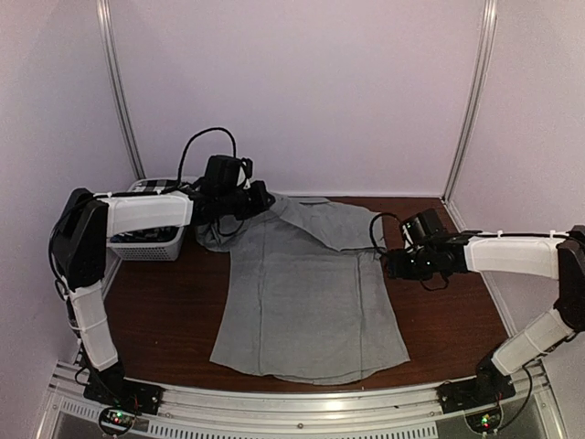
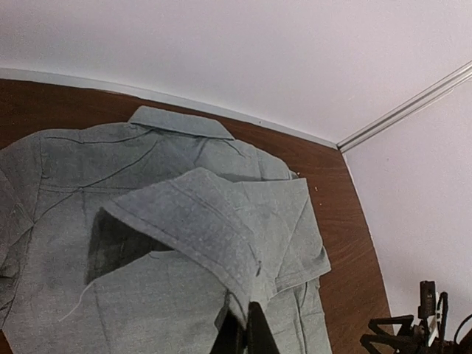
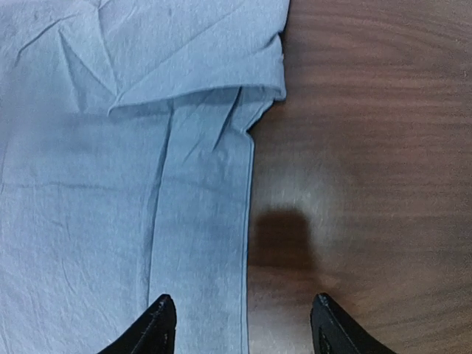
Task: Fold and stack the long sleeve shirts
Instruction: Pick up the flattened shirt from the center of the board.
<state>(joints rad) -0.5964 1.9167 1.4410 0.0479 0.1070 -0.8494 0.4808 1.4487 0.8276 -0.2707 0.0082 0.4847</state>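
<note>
Grey shirt (image 1: 306, 293): spread flat mid-frame on the worktop (image 1: 164, 320), collar toward the back wall.
Left pincer (image 2: 245, 328): clenched on a hemmed fold, seemingly the sleeve (image 2: 192, 214), held raised at upper left, probably to carry it inward.
Right pincer (image 3: 242, 306): released, hovering astride the shirt's right edge with nothing between the jaws, likely ready to grasp it.

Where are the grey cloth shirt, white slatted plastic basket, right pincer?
grey cloth shirt (image 1: 302, 302), top view, body middle.
white slatted plastic basket (image 1: 146, 247), top view, front wall.
right pincer (image 3: 242, 301), right wrist view, between fingertips.
</note>
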